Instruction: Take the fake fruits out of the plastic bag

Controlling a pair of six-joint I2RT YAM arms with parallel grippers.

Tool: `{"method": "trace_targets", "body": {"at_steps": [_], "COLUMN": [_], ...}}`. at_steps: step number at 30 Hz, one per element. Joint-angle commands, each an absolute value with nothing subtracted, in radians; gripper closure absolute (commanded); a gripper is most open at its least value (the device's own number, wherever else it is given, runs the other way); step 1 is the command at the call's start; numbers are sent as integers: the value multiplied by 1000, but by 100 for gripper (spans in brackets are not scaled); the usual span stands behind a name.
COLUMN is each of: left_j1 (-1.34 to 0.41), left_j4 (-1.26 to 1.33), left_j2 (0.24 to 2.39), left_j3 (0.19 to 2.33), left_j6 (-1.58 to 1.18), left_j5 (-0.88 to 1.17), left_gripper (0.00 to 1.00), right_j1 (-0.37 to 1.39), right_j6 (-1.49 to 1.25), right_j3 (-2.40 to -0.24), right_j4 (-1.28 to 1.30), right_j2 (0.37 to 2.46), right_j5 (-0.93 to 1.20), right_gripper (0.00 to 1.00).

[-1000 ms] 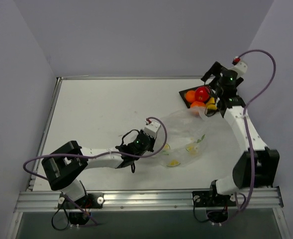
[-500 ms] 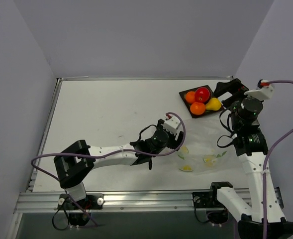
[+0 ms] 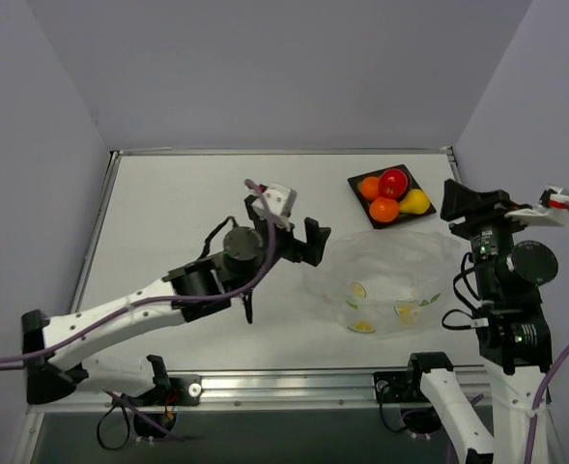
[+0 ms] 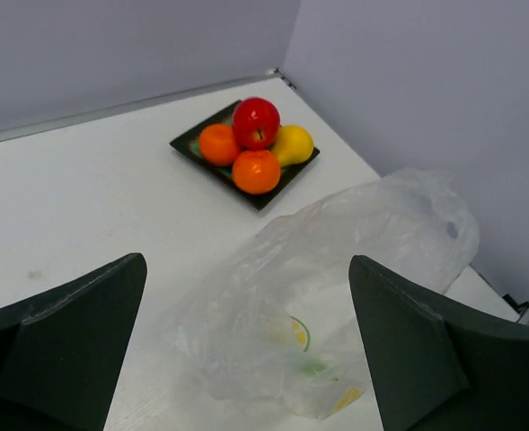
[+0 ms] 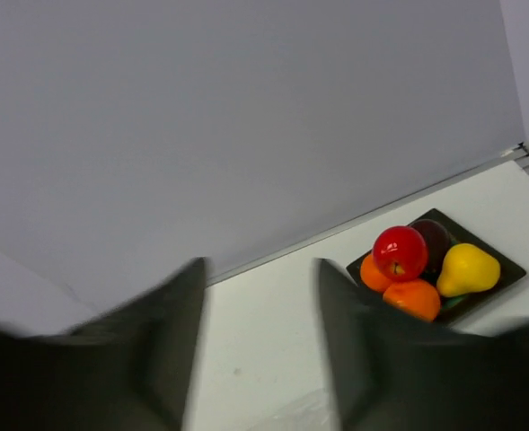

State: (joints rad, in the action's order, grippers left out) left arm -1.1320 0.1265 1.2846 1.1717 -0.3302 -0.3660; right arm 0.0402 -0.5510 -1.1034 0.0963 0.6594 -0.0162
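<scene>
— While the left claw [image 3: 290, 232] and right claw [image 3: 472, 205] both gape empty, where are the fake fruits [image 3: 390, 196]?
— Heaped on the dark tray [image 4: 284, 182], nearer the right claw; the plastic bag [image 3: 390, 280] lies between both.

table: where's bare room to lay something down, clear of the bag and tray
Widest bare patch: the far-left table, between its left and back edges and the left arm. A smaller strip lies between the left gripper and the tray. The right side is crowded: tray, then plastic bag.
</scene>
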Motion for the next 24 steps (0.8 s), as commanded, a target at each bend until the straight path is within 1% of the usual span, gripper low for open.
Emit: {"method": "trace_targets", "body": {"at_steps": [1,2,3,5,6,7,9,10,11,12,13,14,15,17,18,20,24], "left_j1": [-1140,-1141,-1143,-1146,-1146,-1146,-1146,-1144,-1144,-1144,-1146,-1146,-1146,-1144,-1144,-1146,-1144], "left_j4": [-141,-184,-249,-313,-365,-391,-457,-469,-475,-491,-492,-492,-486,-482,-483,-494,-506], "left_j2": [1123,1089,1010,921,834,795,692,666,640,597,580,565,548,540,546,557,601], "left_j3": [1232,1229,1218,1175,1160,1148,1129,1121,1103,1095,1085,1069,1066,1062,1068,1081,1097], "left_j6": [-373,-397,-403,-420,-434,-437,-448,-440,-416,-414,-417,-411,-408,-393,-382,-371,-362], "left_j5": [-501,-537,-546,-571,-596,-606,-633,-635,-635,-653,-663,-666,-667,-664,-658,-644,-649], "left_gripper": [6,6,6,6,6,6,6,6,6,6,6,6,6,6,6,6,6], "right_j1": [43,43,43,43,43,41,41,41,41,41,41,43,43,43,43,43,43], "right_j6": [-535,-522,-506,-505,-517,-529,-537,-529,-522,-519,-514,-506,-503,-491,-474,-457,-457], "right_j3": [-1127,-1127,-1129,-1118,-1103,-1065,-1017,-965,-945,-927,-916,-914,-919,-951,-968,-1003,-1101], "right_j4": [84,92,97,104,104,103,104,113,121,127,144,153,161,182,190,209,210], "right_j2": [591,578,568,534,519,493,465,439,430,425,423,426,434,434,433,433,446], "right_j5": [55,70,96,168,185,196,201,192,181,170,181,192,207,201,177,146,97], "right_gripper": [98,100,100,100,100,95,73,51,40,34,25,22,15,8,3,0,0]}}
